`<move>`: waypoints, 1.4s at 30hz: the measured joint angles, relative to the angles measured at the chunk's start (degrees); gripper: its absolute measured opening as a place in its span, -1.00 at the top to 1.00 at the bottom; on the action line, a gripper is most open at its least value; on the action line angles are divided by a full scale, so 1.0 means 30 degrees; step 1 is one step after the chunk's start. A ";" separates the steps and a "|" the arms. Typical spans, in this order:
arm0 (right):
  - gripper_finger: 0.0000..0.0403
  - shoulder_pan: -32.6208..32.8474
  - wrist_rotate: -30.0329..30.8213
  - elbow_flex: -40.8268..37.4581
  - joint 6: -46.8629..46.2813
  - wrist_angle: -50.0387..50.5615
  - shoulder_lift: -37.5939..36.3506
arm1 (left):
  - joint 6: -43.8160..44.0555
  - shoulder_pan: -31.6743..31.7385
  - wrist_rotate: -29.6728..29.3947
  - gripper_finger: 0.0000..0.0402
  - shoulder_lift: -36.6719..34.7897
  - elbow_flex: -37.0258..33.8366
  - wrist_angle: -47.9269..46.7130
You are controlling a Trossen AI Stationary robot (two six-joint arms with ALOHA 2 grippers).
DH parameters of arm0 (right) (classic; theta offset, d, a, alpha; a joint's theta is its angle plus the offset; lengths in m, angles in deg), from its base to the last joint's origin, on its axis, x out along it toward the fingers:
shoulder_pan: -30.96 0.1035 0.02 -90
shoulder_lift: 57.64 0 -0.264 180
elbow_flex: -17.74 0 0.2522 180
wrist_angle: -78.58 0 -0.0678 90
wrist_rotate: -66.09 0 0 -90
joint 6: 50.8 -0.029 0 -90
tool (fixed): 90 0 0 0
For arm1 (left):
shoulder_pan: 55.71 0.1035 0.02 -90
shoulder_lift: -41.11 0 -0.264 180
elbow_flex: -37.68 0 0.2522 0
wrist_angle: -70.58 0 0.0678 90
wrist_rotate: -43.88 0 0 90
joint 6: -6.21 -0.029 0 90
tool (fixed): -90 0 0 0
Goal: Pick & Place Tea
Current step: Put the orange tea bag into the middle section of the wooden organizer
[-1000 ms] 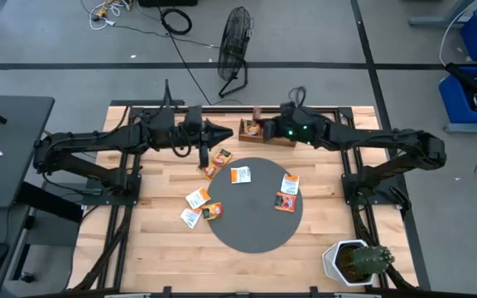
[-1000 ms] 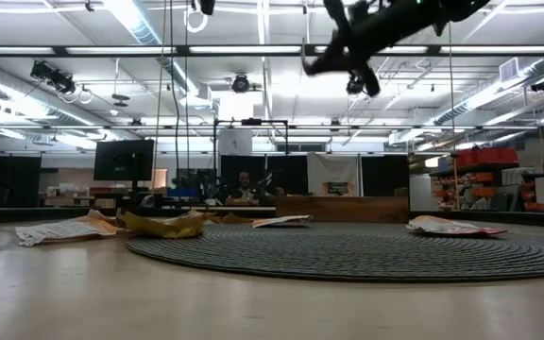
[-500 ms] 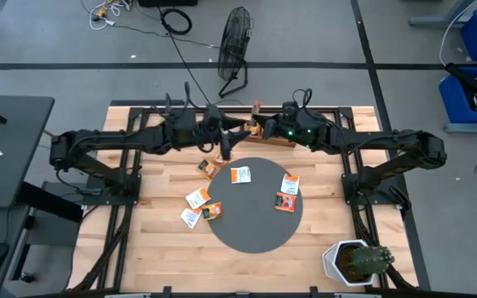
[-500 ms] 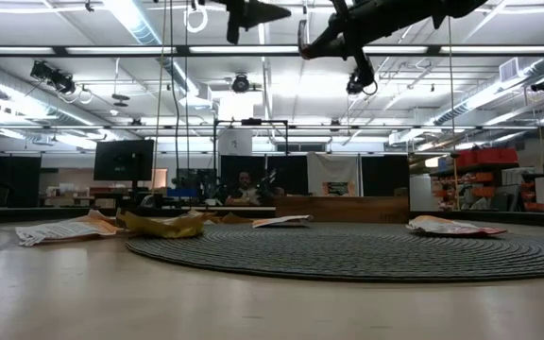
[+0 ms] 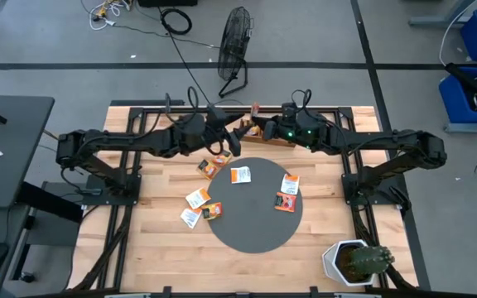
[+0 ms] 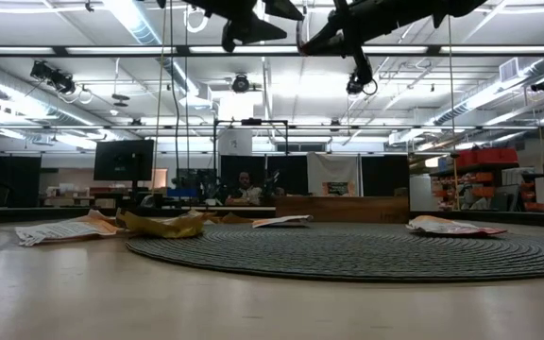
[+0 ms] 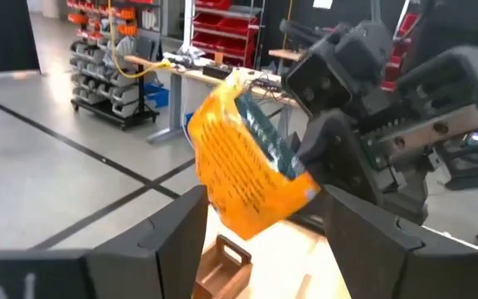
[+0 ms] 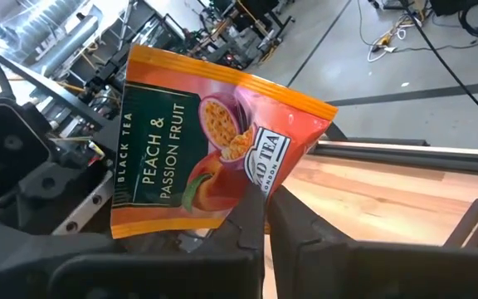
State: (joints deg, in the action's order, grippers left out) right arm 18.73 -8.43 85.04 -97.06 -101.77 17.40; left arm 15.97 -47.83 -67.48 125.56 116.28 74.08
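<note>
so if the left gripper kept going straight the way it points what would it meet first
Probably the orange tea sachet pinched in the right gripper, which sits right ahead between the left gripper's open jaws. The right gripper itself is just behind it. Depth is hard to judge, so the sachet may already be between the jaws.

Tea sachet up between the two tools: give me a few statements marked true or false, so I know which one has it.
1. The right tool is shut on an orange sachet. True.
2. The left tool is clamped on that sachet. False: its jaws stand wide apart, one on either side of it.
3. The sachet's print reads black tea, peach and passion fruit. True.
4. The potted cactus stands on the round mat. False: it stands off the mat, at a corner of the table on the right arm's side.
</note>
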 joint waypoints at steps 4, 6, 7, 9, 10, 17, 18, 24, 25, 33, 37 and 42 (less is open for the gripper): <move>1.00 -0.0007 0.0004 0.0000 -0.0085 -0.0189 0.0000 | -0.0152 0.0015 -0.0007 -0.18 -0.0007 0.0000 0.0031; 1.00 -0.0007 0.0010 0.0000 -0.0209 -0.0406 0.0000 | -0.0170 0.0015 -0.0007 -0.18 -0.0007 0.0000 0.0061; 1.00 -0.0007 0.0004 0.0000 -0.0355 -0.0504 0.0000 | -0.0192 0.0015 -0.0007 -0.18 -0.0007 0.0000 0.0061; 1.00 -0.0007 0.0006 0.0000 -0.0470 -0.0860 0.0000 | -0.0195 0.0076 -0.0023 -0.18 -0.0007 0.0000 0.0042; 1.00 -0.0007 0.0004 0.0000 -0.0495 -0.1079 0.0000 | -0.0195 0.0110 -0.0083 -0.18 -0.0007 0.0000 0.0046; 1.00 0.0022 0.0068 0.0000 -0.1150 -0.1494 0.0000 | -0.0546 0.0369 -0.0888 -0.18 -0.0007 0.0000 0.1192; 1.00 0.0025 0.0055 0.0000 -0.1151 -0.1494 0.0000 | -0.0883 0.0402 -0.0897 -0.18 0.0002 0.0000 0.1407; 1.00 0.0044 0.0005 0.0007 -0.1530 -0.1873 0.0000 | -0.1552 0.0183 -0.0684 -0.18 0.0936 0.0207 0.2435; 1.00 0.0044 -0.0016 0.0007 -0.1537 -0.1945 0.0000 | -0.1471 0.0149 -0.0688 -0.18 0.1139 0.0236 0.2290; 1.00 0.0109 -0.0193 0.0022 -0.1467 -0.1668 -0.0007 | -0.1988 -0.0355 -0.2381 -0.11 0.1967 0.1476 0.2405; 1.00 0.0117 -0.0215 0.0022 -0.1464 -0.1700 -0.0007 | -0.2988 -0.0481 -0.2967 0.02 0.2010 0.1727 0.2299; 1.00 0.0109 -0.0195 0.0022 -0.1435 -0.1827 -0.0007 | -0.2986 -0.0467 -0.3036 0.19 0.1996 0.1749 0.2050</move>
State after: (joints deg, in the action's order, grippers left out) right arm 19.06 -9.02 85.10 -101.37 -107.25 17.38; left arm 7.01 -49.23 -76.59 131.55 121.53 80.23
